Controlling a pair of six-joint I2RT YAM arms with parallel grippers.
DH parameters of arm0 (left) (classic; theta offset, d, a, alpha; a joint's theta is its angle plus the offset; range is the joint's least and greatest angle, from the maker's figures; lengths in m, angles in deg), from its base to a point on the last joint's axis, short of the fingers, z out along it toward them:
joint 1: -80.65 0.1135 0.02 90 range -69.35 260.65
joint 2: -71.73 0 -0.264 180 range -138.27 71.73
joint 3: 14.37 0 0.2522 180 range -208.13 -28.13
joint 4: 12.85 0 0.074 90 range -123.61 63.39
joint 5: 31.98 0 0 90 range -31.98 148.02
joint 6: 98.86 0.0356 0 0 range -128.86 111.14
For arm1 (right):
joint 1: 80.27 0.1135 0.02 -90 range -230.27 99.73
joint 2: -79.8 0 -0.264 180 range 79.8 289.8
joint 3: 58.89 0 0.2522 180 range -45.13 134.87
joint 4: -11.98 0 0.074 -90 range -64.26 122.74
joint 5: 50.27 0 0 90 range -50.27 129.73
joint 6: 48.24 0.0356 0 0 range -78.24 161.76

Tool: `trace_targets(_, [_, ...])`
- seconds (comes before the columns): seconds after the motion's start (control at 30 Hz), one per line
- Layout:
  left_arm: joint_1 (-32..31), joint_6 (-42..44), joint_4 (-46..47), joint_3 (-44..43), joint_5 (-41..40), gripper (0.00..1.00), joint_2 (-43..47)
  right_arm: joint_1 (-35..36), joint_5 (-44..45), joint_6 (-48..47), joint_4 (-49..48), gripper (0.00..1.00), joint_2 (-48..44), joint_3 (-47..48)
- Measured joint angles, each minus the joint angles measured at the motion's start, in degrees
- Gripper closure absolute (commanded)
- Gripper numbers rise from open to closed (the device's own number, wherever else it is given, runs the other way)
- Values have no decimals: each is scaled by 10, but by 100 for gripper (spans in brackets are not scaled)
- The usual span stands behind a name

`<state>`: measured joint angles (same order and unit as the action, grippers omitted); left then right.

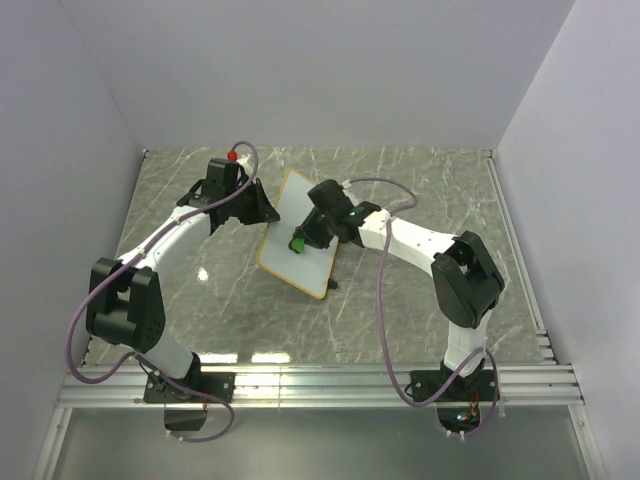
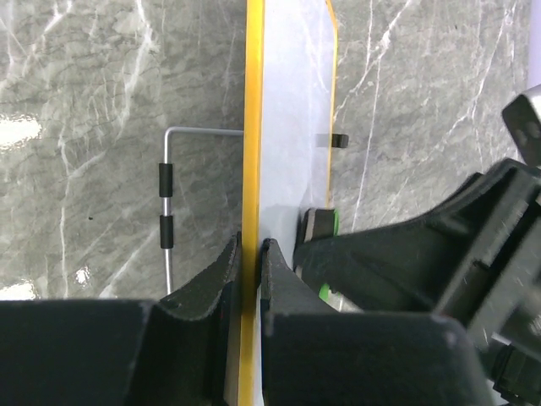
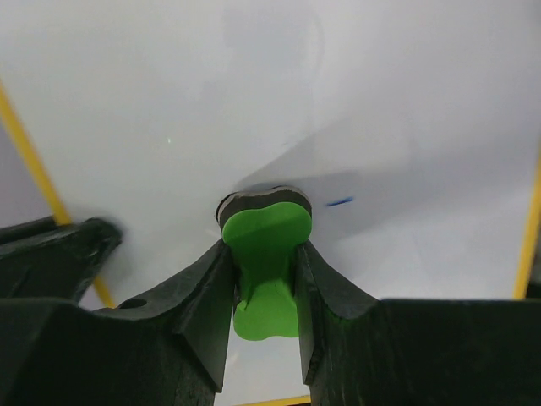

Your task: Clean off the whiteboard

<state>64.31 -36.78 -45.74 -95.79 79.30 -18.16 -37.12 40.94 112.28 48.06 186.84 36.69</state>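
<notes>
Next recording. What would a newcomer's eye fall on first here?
The whiteboard stands tilted in the middle of the marble table, its yellow edge pinched by the left claw. Next comes the bright green eraser in the right claw, set against the board's face, with a short blue mark beside it.

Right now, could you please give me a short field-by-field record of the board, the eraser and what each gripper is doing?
whiteboard: yellow-framed, tilted rather than lying flat on the marble table; wire stand behind it
left gripper: shut on the whiteboard's frame edge
right gripper: shut on the green eraser
eraser contact: pressed against the white face
marks left: one short blue stroke beside the eraser; the rest of the visible face looks nearly clean
</notes>
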Motion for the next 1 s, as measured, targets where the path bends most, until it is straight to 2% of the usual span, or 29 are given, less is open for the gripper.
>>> trace_targets(0.2, [-2,-1,0,0,-2,100,0,-60,-3,5,-21,100,-8,-79])
trace_targets(0.4, [-9,-3,6,-1,-2,100,5,-113,7,-10,-1,100,18,-98])
trace_targets(0.77, [-10,-2,6,-3,-6,100,4,-97,17,-10,109,100,61,26])
trace_targets(1.0, [-12,-5,9,-3,-8,100,0,-68,3,17,93,100,77,123])
